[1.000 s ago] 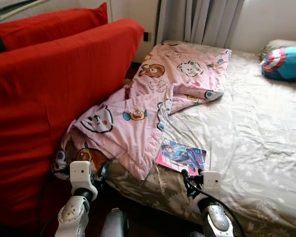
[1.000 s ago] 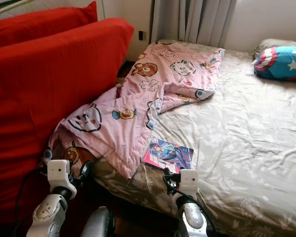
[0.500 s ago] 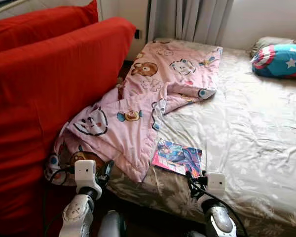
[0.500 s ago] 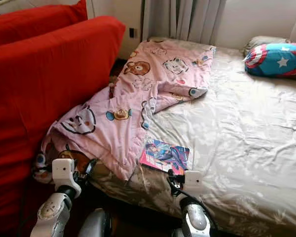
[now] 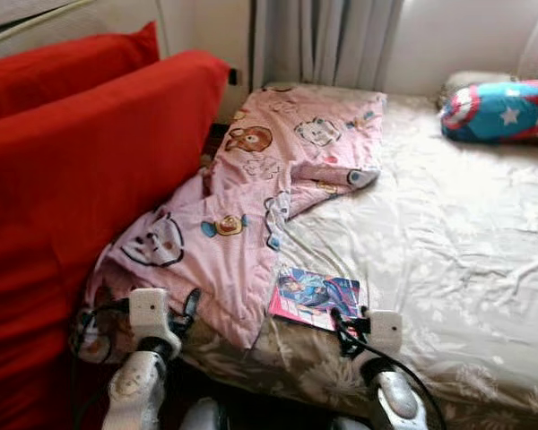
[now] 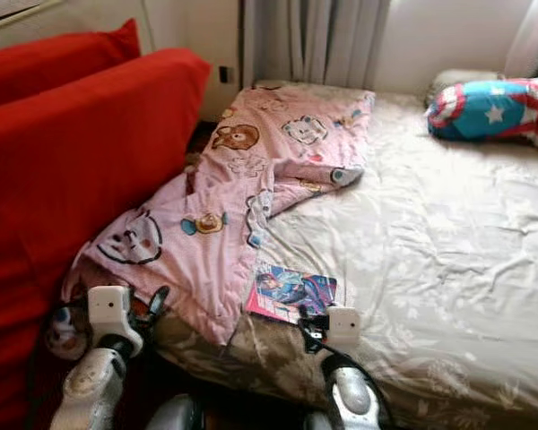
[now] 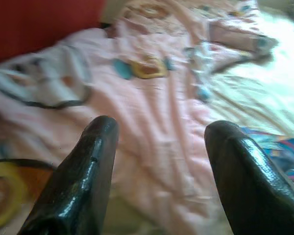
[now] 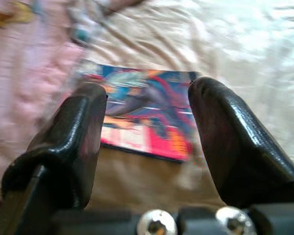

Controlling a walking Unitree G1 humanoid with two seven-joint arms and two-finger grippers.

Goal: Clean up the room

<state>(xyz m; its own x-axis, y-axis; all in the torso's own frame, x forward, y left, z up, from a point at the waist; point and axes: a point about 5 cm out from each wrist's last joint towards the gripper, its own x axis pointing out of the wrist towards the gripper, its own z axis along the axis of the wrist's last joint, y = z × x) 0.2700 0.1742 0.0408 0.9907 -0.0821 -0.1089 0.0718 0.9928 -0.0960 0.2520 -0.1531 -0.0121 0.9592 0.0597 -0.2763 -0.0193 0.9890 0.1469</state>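
the book was laid flat on the bed, beside the pink blanket, just ahead of the right gripper, the nearer one, fingers spread wide. the left gripper was spread over the blanket.

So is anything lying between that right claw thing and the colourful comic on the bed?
Nothing visible does. The right gripper hovers at the bed's near edge with its jaws open, facing the comic book, and bare sheet lies between them. The pink blanket lies beside the comic's left edge, perhaps just over it, away from the gripper's side.
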